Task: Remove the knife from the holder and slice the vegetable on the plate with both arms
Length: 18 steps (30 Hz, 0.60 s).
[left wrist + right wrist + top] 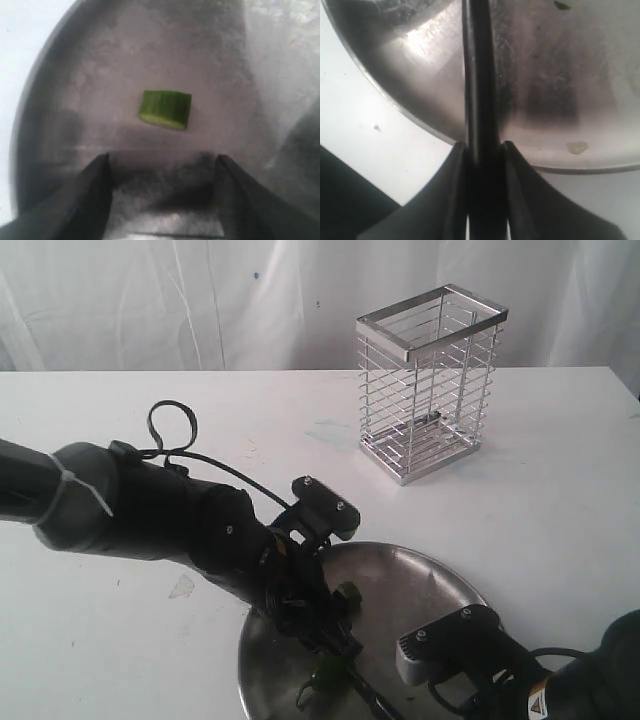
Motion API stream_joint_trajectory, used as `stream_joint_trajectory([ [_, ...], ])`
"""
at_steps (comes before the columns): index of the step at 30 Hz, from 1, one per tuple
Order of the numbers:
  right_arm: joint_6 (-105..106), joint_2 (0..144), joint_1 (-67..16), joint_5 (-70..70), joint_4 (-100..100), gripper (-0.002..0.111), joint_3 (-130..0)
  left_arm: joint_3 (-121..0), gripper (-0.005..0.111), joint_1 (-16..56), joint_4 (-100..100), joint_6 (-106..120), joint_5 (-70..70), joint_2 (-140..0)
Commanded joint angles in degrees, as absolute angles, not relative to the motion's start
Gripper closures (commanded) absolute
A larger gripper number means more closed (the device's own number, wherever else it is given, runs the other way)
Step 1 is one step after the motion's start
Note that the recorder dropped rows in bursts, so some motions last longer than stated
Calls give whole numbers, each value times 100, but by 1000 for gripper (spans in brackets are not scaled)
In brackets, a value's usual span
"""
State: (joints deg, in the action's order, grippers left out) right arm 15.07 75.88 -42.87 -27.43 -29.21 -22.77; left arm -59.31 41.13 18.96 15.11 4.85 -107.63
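My left gripper (162, 162) hovers open low over the steel plate (90, 65), with nothing between its fingers (95, 195). A short cut green piece of the vegetable (165, 109) lies flat on the plate just ahead of them. In the exterior view the left gripper (338, 638) is above the plate (440, 585), with green vegetable bits (322, 676) beside and below it. My right gripper (482, 147) is shut on the knife (479, 75), which reaches out over the plate's rim (415, 117). The wire holder (430, 380) stands upright at the back.
White tabletop (120, 640) surrounds the plate. A white curtain (150, 300) hangs behind the table. A cable loop (170, 425) rises off the left arm. The right arm (470, 650) enters at the bottom right corner. A small pale scrap (577, 147) lies near the plate's rim.
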Motion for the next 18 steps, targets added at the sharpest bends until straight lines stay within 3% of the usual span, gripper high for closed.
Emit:
stream_joint_trajectory([
  [1,1478,7650,-4293,-2658,-2869,108,-2263,-5865,53,4137,1856,1537,754,-10968],
  [18,1489,7650,-4293,-2658,-2858,108,-2287,-5872,55,4127,1563,1537,960,-9841],
])
